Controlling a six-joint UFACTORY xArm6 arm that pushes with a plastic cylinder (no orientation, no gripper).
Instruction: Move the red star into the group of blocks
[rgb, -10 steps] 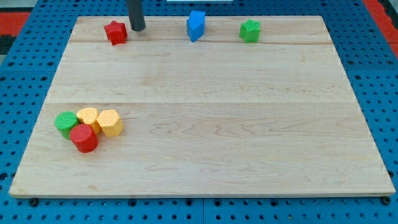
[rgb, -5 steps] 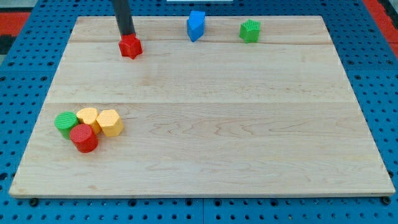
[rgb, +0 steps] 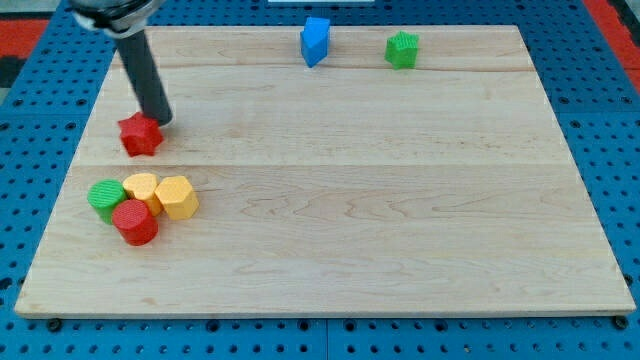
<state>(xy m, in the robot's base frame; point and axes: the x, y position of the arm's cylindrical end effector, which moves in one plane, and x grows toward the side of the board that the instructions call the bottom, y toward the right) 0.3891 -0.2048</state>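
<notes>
The red star (rgb: 140, 136) lies on the wooden board at the view's left, a short way above the group. My tip (rgb: 159, 120) touches the star's upper right side. The group sits at the lower left: a green cylinder (rgb: 104, 198), a yellow block (rgb: 141, 187), a yellow hexagonal block (rgb: 177, 197) and a red cylinder (rgb: 134, 222), all touching one another.
A blue block (rgb: 315, 41) and a green star-like block (rgb: 402, 49) stand near the board's top edge (rgb: 450, 30). A blue pegboard surrounds the board.
The rod has pushed the red star from the board's top left down and to the left, toward the group. The other blocks have not moved.
</notes>
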